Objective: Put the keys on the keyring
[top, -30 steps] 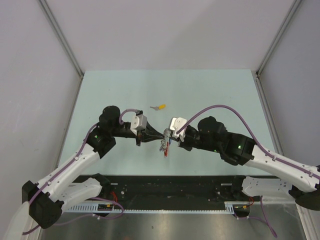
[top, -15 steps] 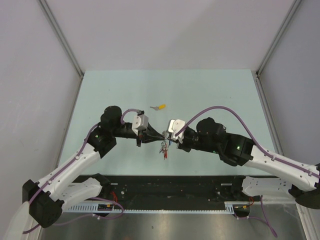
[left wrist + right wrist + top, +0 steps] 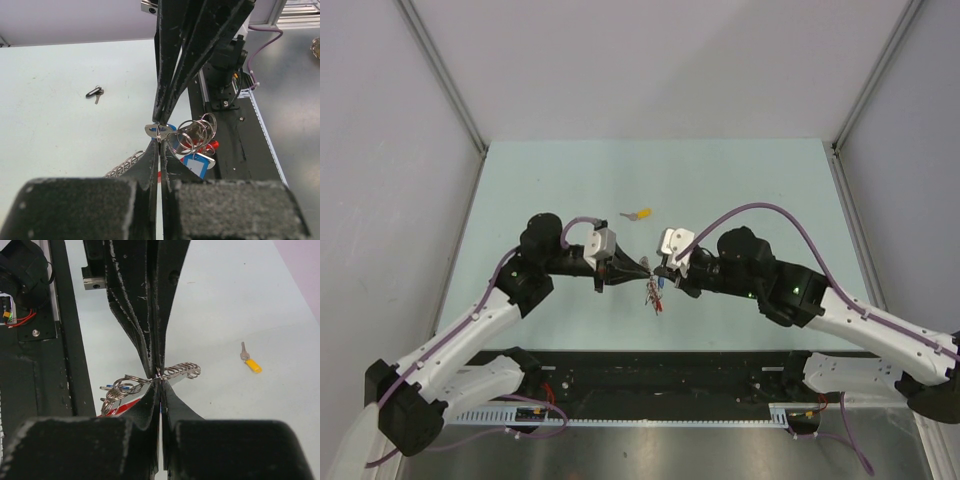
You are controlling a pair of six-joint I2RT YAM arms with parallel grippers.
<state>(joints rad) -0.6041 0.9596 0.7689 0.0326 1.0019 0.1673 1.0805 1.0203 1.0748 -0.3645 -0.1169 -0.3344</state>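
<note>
Both pairs of jaws are closed, meeting tip to tip above the near middle of the table (image 3: 750, 180). The left gripper (image 3: 160, 145) pinches thin silver metal of the keyring (image 3: 121, 387), about where its chain (image 3: 181, 371) joins, and the right gripper pinches the blue key. Exactly which wire the left one holds, I cannot tell.

Under the tips hang several rings and the red strap (image 3: 125, 406). A red key cannot be told from the strap.

Farther off, one yellow key (image 3: 640, 213) lies flat and alone on the table. It is well apart from the bunch, far and slightly left of the jaws, with its long axis left to right and its cap to the right. The left arm looks marginally nearer to it, so fetching it likely means one gripper letting go.

One key with a black cap also lies loose on the table.
</note>
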